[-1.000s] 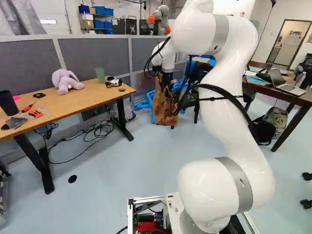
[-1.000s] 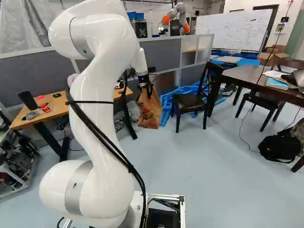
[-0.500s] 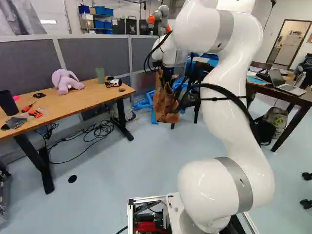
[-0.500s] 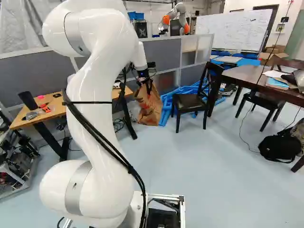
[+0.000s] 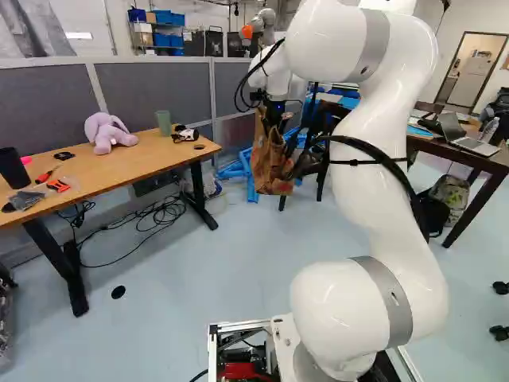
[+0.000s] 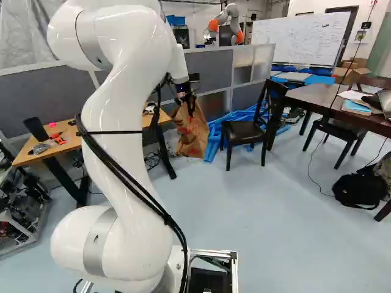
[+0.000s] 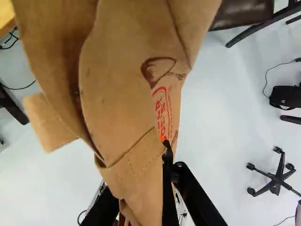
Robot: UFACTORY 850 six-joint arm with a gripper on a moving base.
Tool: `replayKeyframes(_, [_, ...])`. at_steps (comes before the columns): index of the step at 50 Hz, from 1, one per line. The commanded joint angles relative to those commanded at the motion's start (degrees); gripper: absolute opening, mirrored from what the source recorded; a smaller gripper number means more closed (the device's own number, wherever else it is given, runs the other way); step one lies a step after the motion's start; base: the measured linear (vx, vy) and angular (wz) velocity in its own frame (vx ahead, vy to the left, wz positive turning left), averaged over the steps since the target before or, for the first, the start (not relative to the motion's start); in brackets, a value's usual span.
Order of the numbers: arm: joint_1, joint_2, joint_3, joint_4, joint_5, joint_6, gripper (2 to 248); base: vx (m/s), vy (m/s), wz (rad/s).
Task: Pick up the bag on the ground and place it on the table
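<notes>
My gripper (image 6: 188,101) is high at the brown paper bag (image 6: 193,135), left of the middle in the right base view. In the left base view the bag (image 5: 269,167) hangs upright below the wrist, its bottom a little above the floor. Seen from the wrist, the gripper (image 7: 164,147) is shut on the bag's upper paper, and the bag (image 7: 124,70) spreads large ahead of the fingers, hiding part of them. The light wooden table (image 5: 103,179) stands at the left of the left base view.
On the wooden table are a purple plush rabbit (image 5: 109,133), a green cup (image 5: 163,122), a black cup and small tools. Blue tubes (image 6: 223,131) and a dark chair (image 6: 244,131) stand beside the bag. A dark table (image 6: 342,107) is farther right; another robot (image 6: 229,24) is behind.
The arm has shifted against its base joint, and the gripper has risen with the bag in it. The bag's bottom has come up a little. The base has not moved.
</notes>
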Motion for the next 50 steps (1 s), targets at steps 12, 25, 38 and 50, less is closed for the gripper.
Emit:
replayKeyframes(12, [-0.01, 0.82, -1.06, 0.00, -2.00, 0.00, 21, 0.000, 0.000, 0.000])
replayKeyframes(25, [-0.02, 1.64, -2.31, 0.00, -4.23, 0.00, 21, 0.000, 0.000, 0.000])
replayKeyframes(38, [-0.03, 2.40, -3.65, 0.00, -6.78, 0.00, 21, 0.000, 0.000, 0.000])
replayKeyframes(50, [-0.03, 3.05, -4.97, 0.00, -9.50, 0.00, 21, 0.000, 0.000, 0.000])
